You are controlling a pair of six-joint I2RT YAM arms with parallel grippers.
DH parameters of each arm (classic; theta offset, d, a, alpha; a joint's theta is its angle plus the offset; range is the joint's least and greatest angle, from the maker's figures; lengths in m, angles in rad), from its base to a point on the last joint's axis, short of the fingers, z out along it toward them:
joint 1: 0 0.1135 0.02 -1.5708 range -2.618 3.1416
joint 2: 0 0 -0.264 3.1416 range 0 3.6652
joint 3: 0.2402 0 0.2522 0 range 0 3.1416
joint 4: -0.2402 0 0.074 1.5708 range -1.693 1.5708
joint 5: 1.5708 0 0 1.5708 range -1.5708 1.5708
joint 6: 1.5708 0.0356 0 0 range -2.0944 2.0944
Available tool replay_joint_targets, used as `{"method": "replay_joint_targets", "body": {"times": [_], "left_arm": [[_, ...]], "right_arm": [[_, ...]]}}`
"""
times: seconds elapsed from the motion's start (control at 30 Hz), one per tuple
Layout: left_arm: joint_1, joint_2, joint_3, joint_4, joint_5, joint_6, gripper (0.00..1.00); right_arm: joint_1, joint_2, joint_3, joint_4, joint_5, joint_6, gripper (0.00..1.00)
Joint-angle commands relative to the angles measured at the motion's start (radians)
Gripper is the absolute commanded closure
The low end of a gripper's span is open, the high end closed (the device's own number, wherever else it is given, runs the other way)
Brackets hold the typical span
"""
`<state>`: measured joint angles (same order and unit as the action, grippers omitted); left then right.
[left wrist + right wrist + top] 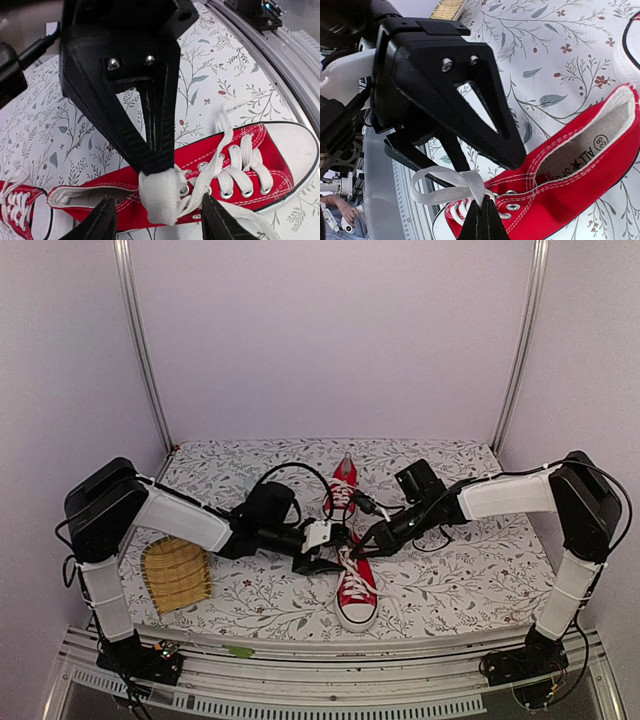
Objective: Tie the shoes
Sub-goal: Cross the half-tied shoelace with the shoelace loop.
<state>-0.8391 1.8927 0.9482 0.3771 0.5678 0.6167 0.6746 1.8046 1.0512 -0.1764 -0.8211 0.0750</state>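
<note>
Resting on the floral counter [480,570], toe toward the arm bases: near shoe [357,592]. Far shoe [344,483] lies beyond its heel. Right pincer [481,215] clamped on its white lace [469,183], above the eyelets. Left pincer [157,212] spread wide, just beside that lace.

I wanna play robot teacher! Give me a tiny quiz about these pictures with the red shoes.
1. True or false: the right gripper is shut on a white lace.
2. Whose lace is it? A: the near shoe. B: the far shoe. C: neither.
3. Fill in: the left gripper is ____ (open or shut).
Key: 1 true; 2 A; 3 open.
</note>
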Motion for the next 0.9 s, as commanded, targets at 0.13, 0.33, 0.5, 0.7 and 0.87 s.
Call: {"method": "replay_joint_targets", "body": {"times": [0.13,0.33,0.5,0.7,0.87], "left_arm": [[0.008,0.028,0.032,0.033,0.009,-0.008,0.44],[0.001,0.05,0.059,0.035,0.034,-0.024,0.54],[0.001,0.046,0.054,0.04,0.043,-0.037,0.69],[-0.001,0.06,0.069,-0.01,0.046,-0.024,0.71],[-0.014,0.064,0.087,-0.01,-0.026,-0.032,0.92]], "right_arm": [[0.029,-0.031,0.004,-0.018,0.017,-0.025,0.99],[0.028,-0.032,0.016,-0.031,0.022,-0.033,0.99],[0.028,-0.039,0.015,-0.032,0.027,-0.032,0.99],[0.029,-0.055,0.02,-0.036,0.027,-0.035,0.99],[0.029,-0.067,0.022,-0.042,0.022,-0.04,0.99]]}}
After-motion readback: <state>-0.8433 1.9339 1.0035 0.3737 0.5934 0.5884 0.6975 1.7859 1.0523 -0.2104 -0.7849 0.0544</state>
